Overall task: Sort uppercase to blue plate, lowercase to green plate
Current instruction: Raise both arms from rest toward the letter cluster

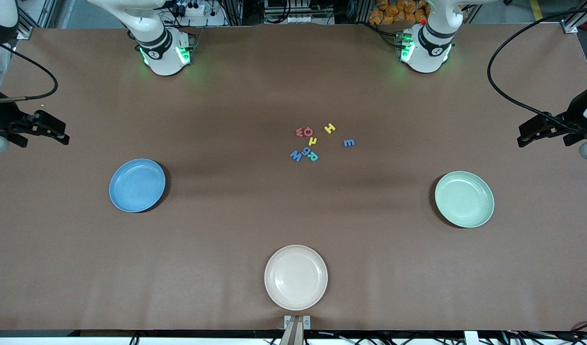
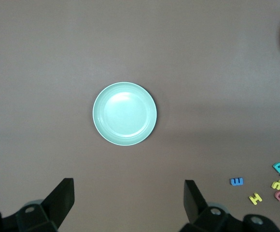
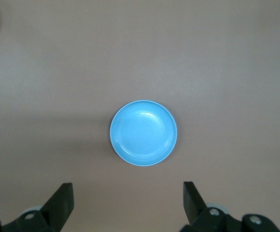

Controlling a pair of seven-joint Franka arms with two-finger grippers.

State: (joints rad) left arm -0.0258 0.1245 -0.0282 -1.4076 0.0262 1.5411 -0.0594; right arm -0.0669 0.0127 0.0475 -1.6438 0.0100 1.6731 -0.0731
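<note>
Both arms are moving, raised at the table's two ends. Left gripper (image 2: 125, 203) hangs high over the left arm's end of the table, fingers (image 2: 63, 198) spread wide, holding nothing. Right gripper (image 3: 125, 203) hangs high over the right arm's end, fingers (image 3: 62, 202) likewise spread wide, holding nothing.

Blue plate (image 1: 137, 185) lies flat on the brown table (image 1: 226, 96) toward the right arm's end; nothing on it. Green plate (image 1: 464, 199) lies flat toward the left arm's end, slightly nearer the front camera than the blue plate; nothing on it. Cream plate (image 1: 296, 277) sits mid-table, nearest the front camera; nothing on it.

All letters lie on the table in a loose cluster near mid-table, farther from the front camera than all three plates, between the blue and green plates and somewhat closer to the green one.

Cluster detail:
- Red O (image 1: 307, 131) touches red w (image 1: 299, 132); both at the cluster's edge farthest from the camera.
- Yellow H (image 1: 329, 128) lies just beside the red O, toward the left arm's end, apart from it.
- Small yellow letter (image 1: 313, 141) sits just nearer the camera than the red O.
- Blue W (image 1: 295, 155), small blue letter (image 1: 306, 152) and teal R (image 1: 313, 156) lie close together at the cluster's edge nearest the camera.
- Blue m (image 1: 349, 143) lies alone, off toward the green plate, apart from the rest.
</note>
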